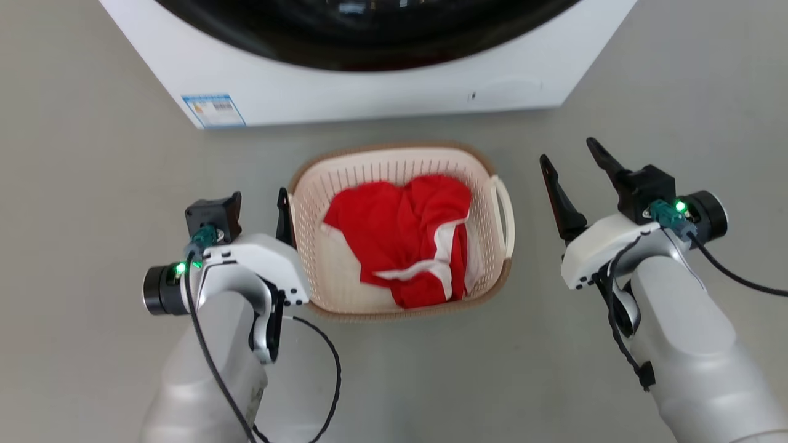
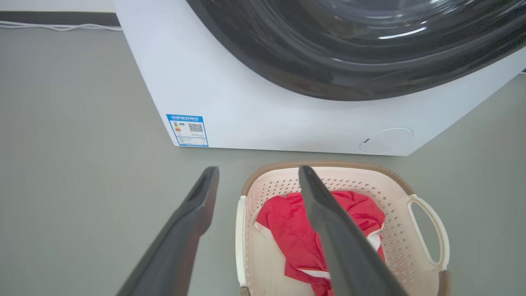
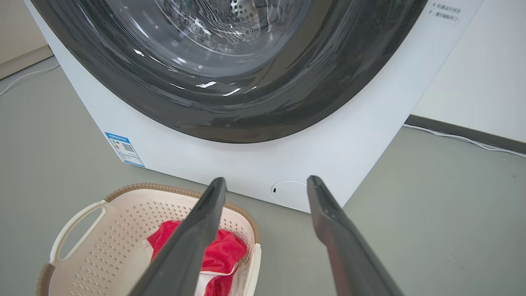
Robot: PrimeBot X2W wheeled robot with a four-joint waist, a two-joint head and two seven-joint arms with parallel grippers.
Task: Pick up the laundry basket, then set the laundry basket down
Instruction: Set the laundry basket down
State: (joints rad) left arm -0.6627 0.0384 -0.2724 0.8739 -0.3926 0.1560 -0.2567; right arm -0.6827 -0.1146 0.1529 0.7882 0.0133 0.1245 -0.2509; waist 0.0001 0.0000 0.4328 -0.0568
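Cream laundry basket [image 1: 317, 258], single, one red garment [image 1: 400, 227], left fingers [image 2: 187, 226] spread, right fingers [image 3: 335, 230] spread

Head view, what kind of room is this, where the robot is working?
Most likely a laundry area, at home or in a test room. A white front-loading washing machine stands on a plain grey floor. Right before it sits a laundry basket with a red garment inside.
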